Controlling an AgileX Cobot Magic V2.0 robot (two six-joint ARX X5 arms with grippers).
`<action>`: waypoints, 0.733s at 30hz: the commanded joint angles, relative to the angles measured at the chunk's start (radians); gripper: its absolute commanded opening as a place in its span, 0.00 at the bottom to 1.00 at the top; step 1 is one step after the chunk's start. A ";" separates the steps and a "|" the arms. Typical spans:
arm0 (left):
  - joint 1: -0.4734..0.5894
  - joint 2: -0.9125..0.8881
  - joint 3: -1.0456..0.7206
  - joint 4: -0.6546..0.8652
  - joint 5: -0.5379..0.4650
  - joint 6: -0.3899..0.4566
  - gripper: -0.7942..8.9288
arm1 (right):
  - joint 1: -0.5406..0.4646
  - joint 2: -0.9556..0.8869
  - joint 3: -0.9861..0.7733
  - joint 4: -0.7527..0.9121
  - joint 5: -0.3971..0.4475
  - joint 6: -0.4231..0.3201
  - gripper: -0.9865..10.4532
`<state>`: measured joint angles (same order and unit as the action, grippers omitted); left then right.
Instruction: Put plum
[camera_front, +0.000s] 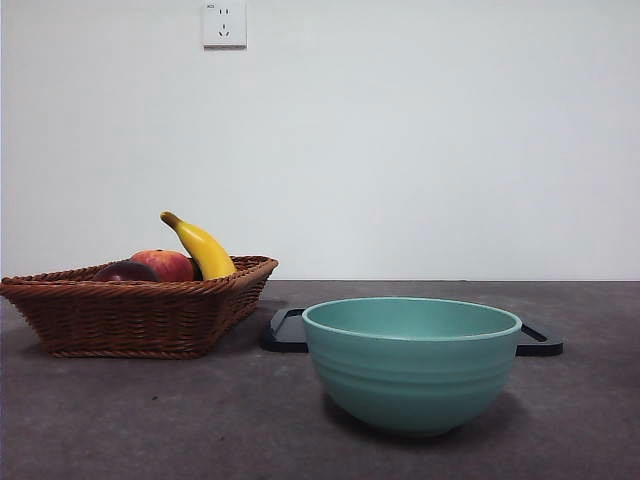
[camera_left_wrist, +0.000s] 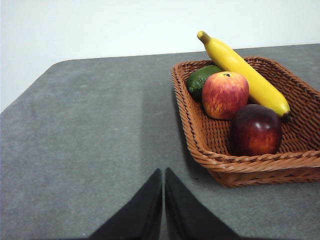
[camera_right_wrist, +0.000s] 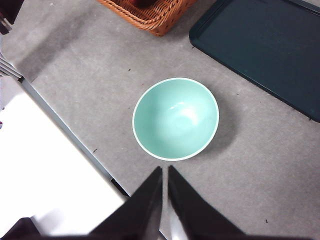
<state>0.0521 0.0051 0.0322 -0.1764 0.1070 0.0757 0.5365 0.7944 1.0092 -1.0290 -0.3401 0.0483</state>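
- Grey felt-like table (camera_front: 150, 420) is filling the lower part of the front view, w/ a plain white wall behind and a wall socket (camera_front: 224, 23) sitting high up.
- Front view: wicker basket (camera_front: 130, 315) is resting on the table's left side; the plum (camera_front: 125, 271) is peeking just over its rim, touching the red-orange fruit (camera_front: 165, 264) beside it. Yellow banana (camera_front: 202, 247) is leaning up behind both.
- Teal bowl (camera_front: 412, 365) is standing nearest the camera, right of the basket, empty inside as far as I'm seeing. Dark tray (camera_front: 288, 330) is lying flat behind it, its ends showing on both sides.
- Neither of my arms is showing in this view.
- Left wrist view: my left gripper (camera_left_wrist: 163, 182) is hovering above bare table, jaws pressed together, holding nothing, near the basket's corner but apart from it.
- Plum is lying in the basket at the near end, next to the red-orange fruit; banana is stretching along the far side, and a green fruit (camera_left_wrist: 201, 80) is tucked behind the red-orange one.
- Right wrist view: my right gripper (camera_right_wrist: 165, 182) is hanging high over the table just beside the bowl, jaws together, empty.
- Tray is lying beyond the bowl; only a basket corner is showing, plum partly visible in it.
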 joint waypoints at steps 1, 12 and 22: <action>0.003 -0.002 -0.021 -0.008 0.000 -0.010 0.09 | 0.006 0.008 0.017 0.008 0.000 -0.008 0.09; 0.003 -0.002 -0.021 -0.008 0.000 -0.010 0.09 | 0.006 0.008 0.017 0.008 0.000 -0.008 0.09; 0.003 -0.002 -0.021 -0.008 0.000 -0.010 0.09 | -0.034 0.002 0.015 0.034 0.037 -0.073 0.09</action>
<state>0.0521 0.0051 0.0322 -0.1761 0.1070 0.0757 0.5083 0.7929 1.0092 -1.0100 -0.3145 0.0116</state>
